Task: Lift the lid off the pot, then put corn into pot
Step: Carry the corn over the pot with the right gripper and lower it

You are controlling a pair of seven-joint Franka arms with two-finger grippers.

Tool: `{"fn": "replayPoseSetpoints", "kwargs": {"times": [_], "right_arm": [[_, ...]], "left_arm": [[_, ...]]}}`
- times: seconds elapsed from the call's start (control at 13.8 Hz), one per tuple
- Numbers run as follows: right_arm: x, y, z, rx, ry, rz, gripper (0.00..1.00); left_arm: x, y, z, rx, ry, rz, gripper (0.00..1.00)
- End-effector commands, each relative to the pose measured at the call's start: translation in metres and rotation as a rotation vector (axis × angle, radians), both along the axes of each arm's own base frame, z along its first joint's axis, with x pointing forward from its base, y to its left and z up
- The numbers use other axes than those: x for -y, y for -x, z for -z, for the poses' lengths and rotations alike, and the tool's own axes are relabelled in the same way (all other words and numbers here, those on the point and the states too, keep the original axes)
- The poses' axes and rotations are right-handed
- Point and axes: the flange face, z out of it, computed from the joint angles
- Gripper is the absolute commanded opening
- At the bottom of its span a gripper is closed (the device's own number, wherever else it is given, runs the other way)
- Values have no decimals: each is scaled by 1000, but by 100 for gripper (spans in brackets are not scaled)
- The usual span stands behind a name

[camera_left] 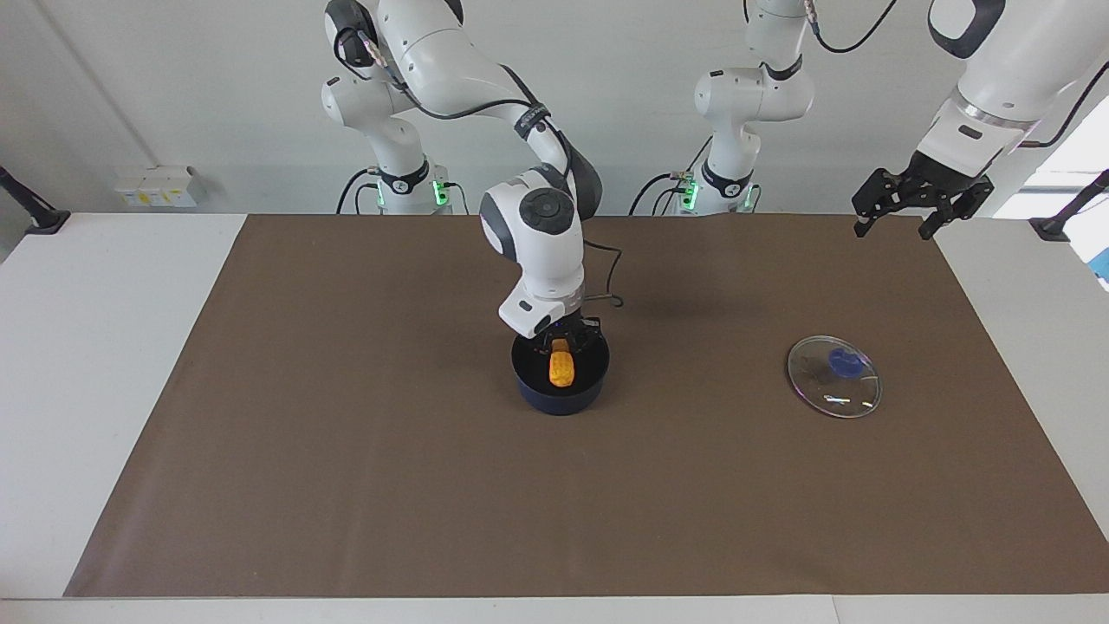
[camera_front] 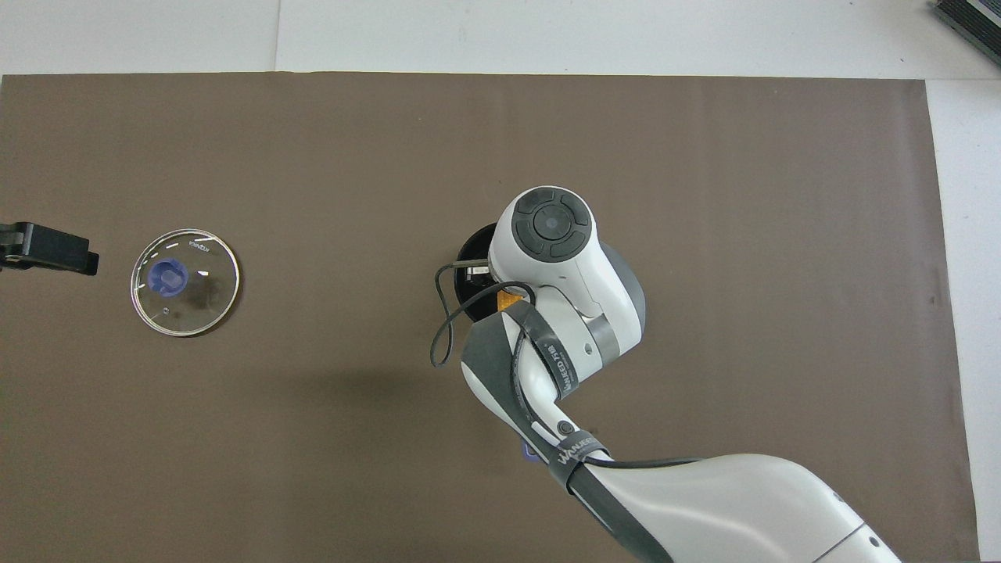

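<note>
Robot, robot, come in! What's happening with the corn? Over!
Right tool shut on yellow-orange corn cob, inside dark navy-blue pot. Left tool open, raised, waiting. Clear glass lid off, on brown mat. Nothing blocking.

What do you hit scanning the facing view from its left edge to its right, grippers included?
pot with the corn in it, held by the shut right gripper → lid flat on the mat → left gripper, open, up in the air.

1. You have two glossy white arms with dark grey joint caps.
2. Black cables loop along the links, strapped by grey bands printed with white lettering.
3. Green lights glow at both bases.
4. Your grippers are black.
</note>
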Motion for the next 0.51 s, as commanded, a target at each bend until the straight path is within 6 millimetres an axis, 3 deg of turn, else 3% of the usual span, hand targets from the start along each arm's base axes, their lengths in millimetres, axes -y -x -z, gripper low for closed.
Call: {"fn": "replayPoseSetpoints", "kwargs": {"times": [0.0, 0.43], "right_arm": [[2, 5, 10, -21, -10, 9, 0], [10, -2, 9, -16, -14, 7, 7]], "left_arm": [[1, 2, -2, -7, -22, 21, 100], [3, 2, -2, -6, -13, 12, 100]]}}
